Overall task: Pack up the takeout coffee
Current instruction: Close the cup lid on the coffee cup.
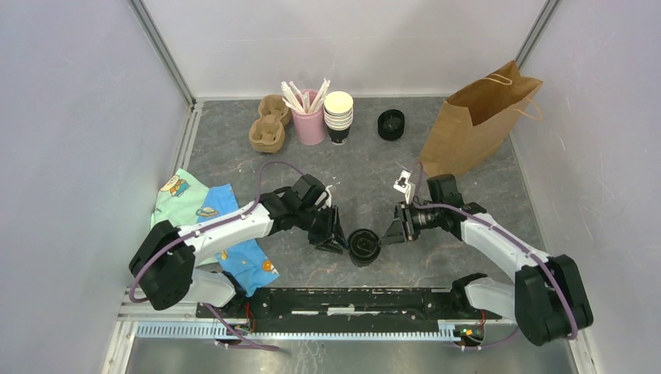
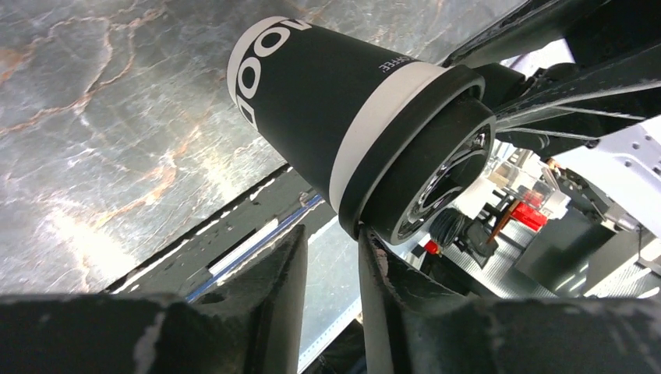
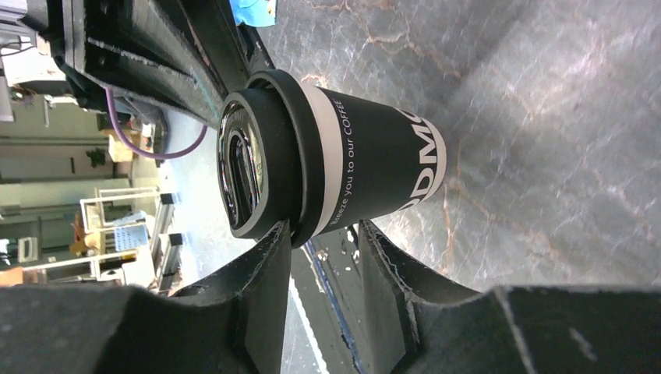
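The takeout coffee stands upright with its lid on, on the bench close to the near edge, about midway between left and right. The left end effector is just beside it on the left and the right end effector just beside it on the right. Each has its jaws narrowly apart with nothing clamped between them, fingertips at the lid's rim. A brown bag stands far right, well apart.

Soft even light filling the top view, faint shadows pooling at centre, white glare streaking the tabletop at left of the left wrist view, highlights glinting on the lid of the takeout coffee, lower wrist-view edges sinking dark.
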